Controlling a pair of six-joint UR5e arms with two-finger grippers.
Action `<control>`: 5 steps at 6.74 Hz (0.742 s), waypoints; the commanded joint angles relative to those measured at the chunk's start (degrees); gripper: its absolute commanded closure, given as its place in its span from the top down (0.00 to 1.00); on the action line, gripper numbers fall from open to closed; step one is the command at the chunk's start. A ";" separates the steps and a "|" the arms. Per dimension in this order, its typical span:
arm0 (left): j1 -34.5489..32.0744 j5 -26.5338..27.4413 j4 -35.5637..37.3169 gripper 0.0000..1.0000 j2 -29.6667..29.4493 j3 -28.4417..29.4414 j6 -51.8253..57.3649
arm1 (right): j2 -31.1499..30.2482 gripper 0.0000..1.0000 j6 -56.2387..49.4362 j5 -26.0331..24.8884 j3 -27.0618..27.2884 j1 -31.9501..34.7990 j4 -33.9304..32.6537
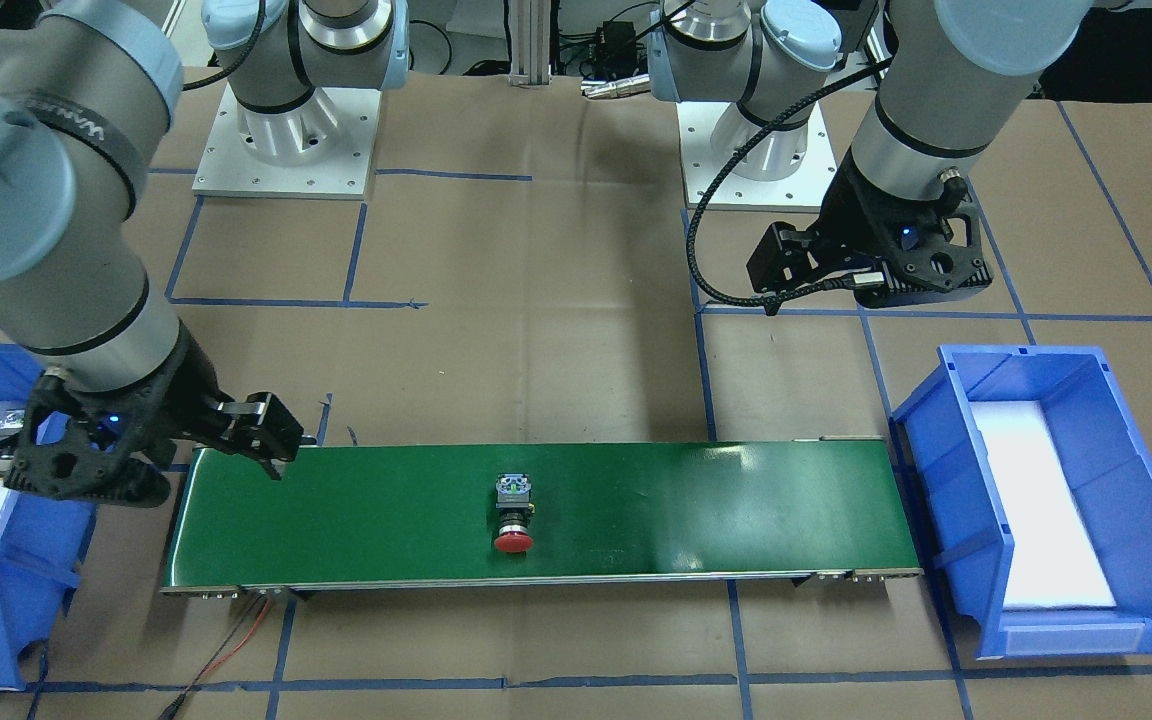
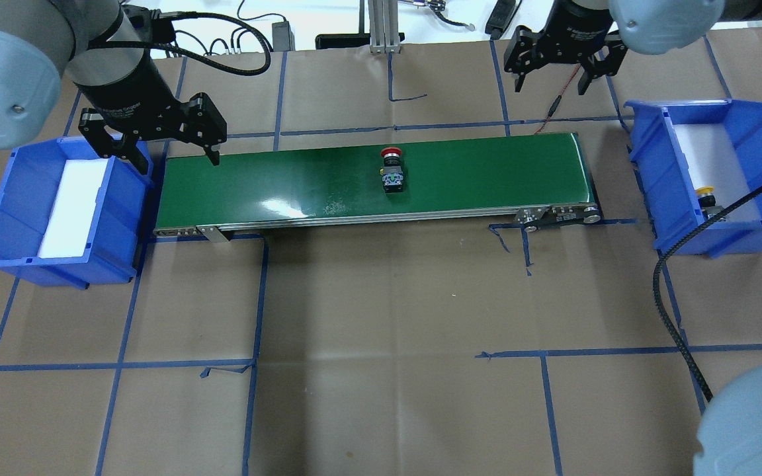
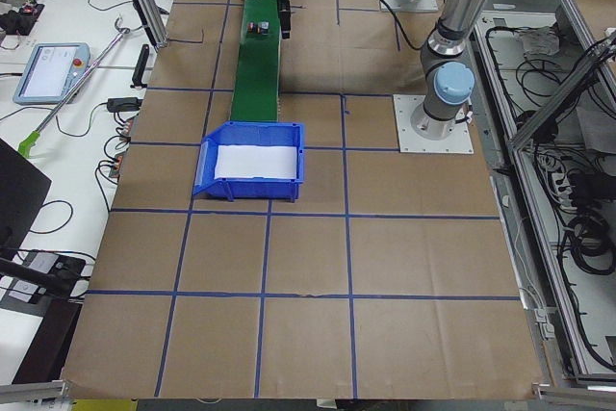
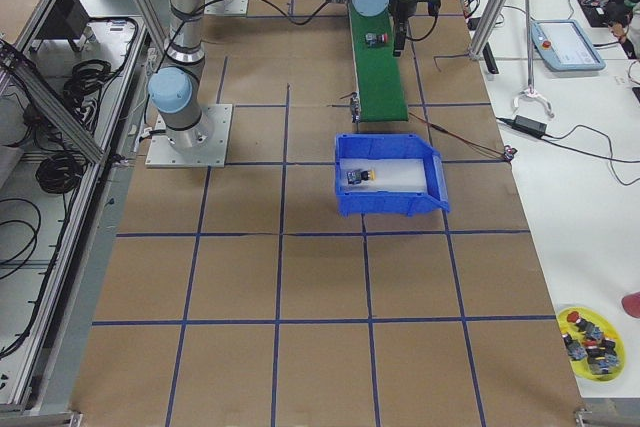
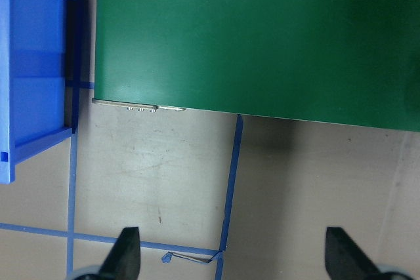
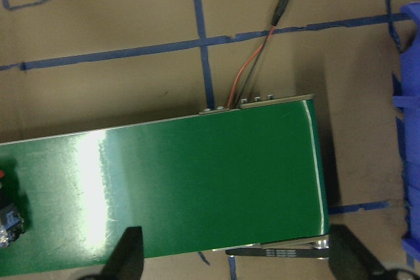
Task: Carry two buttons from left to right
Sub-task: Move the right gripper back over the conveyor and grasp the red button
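Observation:
The red button (image 2: 391, 168) lies on its side near the middle of the green conveyor belt (image 2: 487, 175), cap toward the far edge; it also shows in the front view (image 1: 514, 520). The yellow button (image 2: 708, 198) lies in the right blue bin (image 2: 645, 172), also seen from the right end (image 4: 358, 175). My left gripper (image 2: 174, 158) is open and empty above the belt's left end. My right gripper (image 2: 551, 87) is open and empty above the belt's right end. In the right wrist view the red button (image 6: 6, 221) is at the left edge.
The left blue bin (image 2: 123, 218) holds only a white liner. A red and black wire (image 2: 553, 109) runs from the belt's far right corner. A yellow dish of spare buttons (image 4: 590, 342) sits off to the side. Blue tape lines cross the brown table cover.

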 commanded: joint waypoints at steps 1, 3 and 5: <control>0.00 -0.02 0.00 1.00 0.09 0.00 0.12 | 0.80 1.00 -0.15 -0.08 1.57 1.21 0.22; 0.00 -0.02 0.00 1.00 0.09 0.00 0.12 | 0.72 1.00 0.20 0.09 2.45 1.56 -0.30; 0.00 0.07 0.00 1.00 0.09 0.00 0.12 | 0.19 1.00 0.11 0.26 4.91 1.56 -0.91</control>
